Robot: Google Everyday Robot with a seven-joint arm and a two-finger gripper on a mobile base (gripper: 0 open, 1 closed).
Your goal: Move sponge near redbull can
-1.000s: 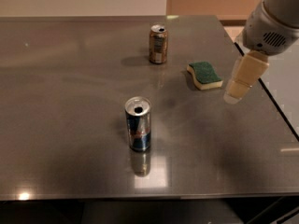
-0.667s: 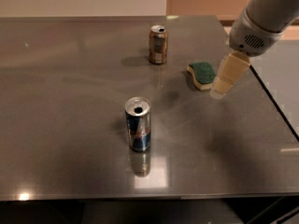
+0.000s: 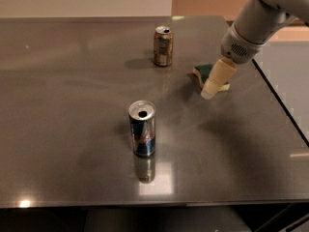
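Labels: the redbull can (image 3: 142, 129) stands upright near the middle of the table (image 3: 72, 105), with an open silver top. Its body shows blue and silver panels with a red mark at the centre, and no lettering can be read. A shorter brown-gold can (image 3: 163, 46) stands upright farther back. Its label carries pale markings that cannot be read, and no brand can be told.

Task item: the sponge (image 3: 204, 72) lies flat on the table to the right of the brown-gold can and apart from it, dark green face up with a pale yellow edge showing on its left side. It is well apart from the redbull can, behind it and to the right.

Gripper: the cream-coloured gripper (image 3: 208, 92) hangs from the grey arm (image 3: 256, 23), which enters from the upper right. It slants down and to the left, and its tip sits over the near left corner of the sponge, hiding that part. Whether it touches the sponge cannot be told, nor whether it is apart or closed.

Change from earlier: one second ago the gripper was to the right of the sponge and clear of it. Shortly after, it stood at the sponge's right edge. It now overlaps the sponge. Both cans and the sponge occupy the same positions as before.
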